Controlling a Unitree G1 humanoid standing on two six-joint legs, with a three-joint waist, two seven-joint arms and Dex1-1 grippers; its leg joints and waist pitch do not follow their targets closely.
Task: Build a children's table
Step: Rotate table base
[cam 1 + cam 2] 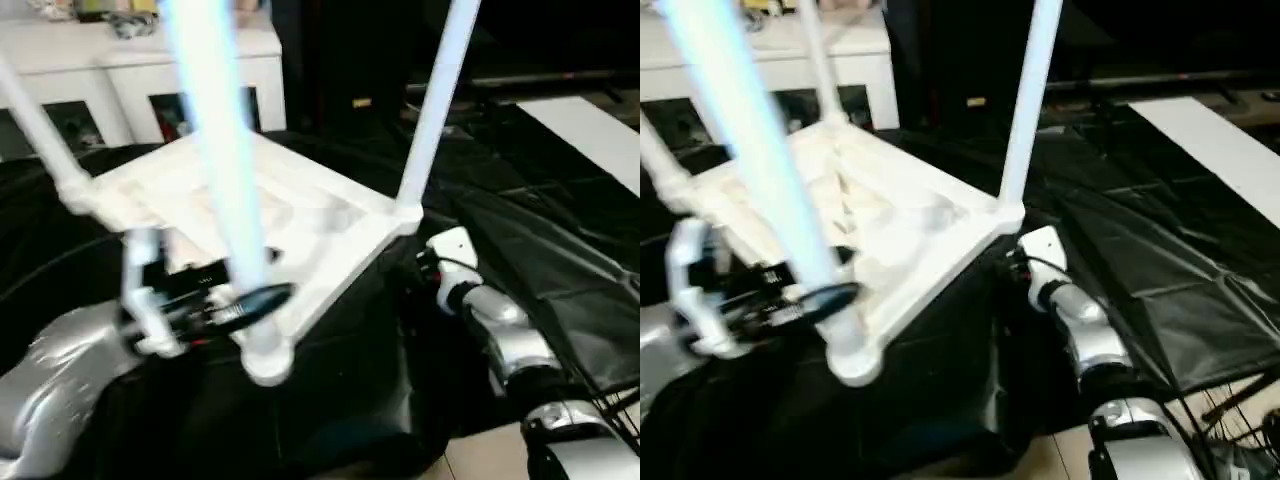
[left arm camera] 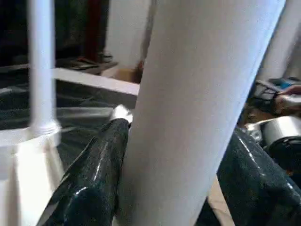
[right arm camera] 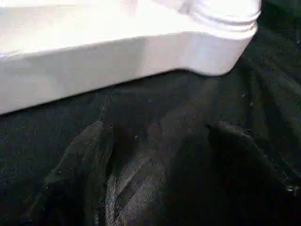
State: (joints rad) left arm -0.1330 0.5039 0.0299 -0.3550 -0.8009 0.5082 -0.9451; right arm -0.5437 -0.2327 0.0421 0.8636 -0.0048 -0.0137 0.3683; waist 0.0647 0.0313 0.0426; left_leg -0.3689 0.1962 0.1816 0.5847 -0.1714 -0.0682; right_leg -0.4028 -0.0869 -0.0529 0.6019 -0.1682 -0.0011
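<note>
Four legs stand up from the tabletop [image 1: 300, 225], which lies upside down on the black cloth [image 1: 560, 270] in front of me, tilted a little with its near corner toward the robot; the white cabinet [image 1: 150, 70] sits behind it on the far left. I have the near leg [image 1: 225, 180] between the black fingers [image 2: 94, 183] of my left gripper [image 1: 250, 298], low on the tube just above its corner socket [image 1: 265, 362], and the left wrist view shows a finger pressed to each side of it, so I read that as a grasp on the leg. My right gripper [image 3: 155, 174] hangs released, fingers spread over the cloth just beside the right corner [image 3: 221, 42] and touching nothing that I can see. I judge the step in hand to be turning the table around by this near leg. To do it well I would swing the leg around level with the cloth, keep the tube from leaning, and bring the right gripper against the tabletop edge to guide it, since a one-sided push could tip the whole frame on the slack cloth.
</note>
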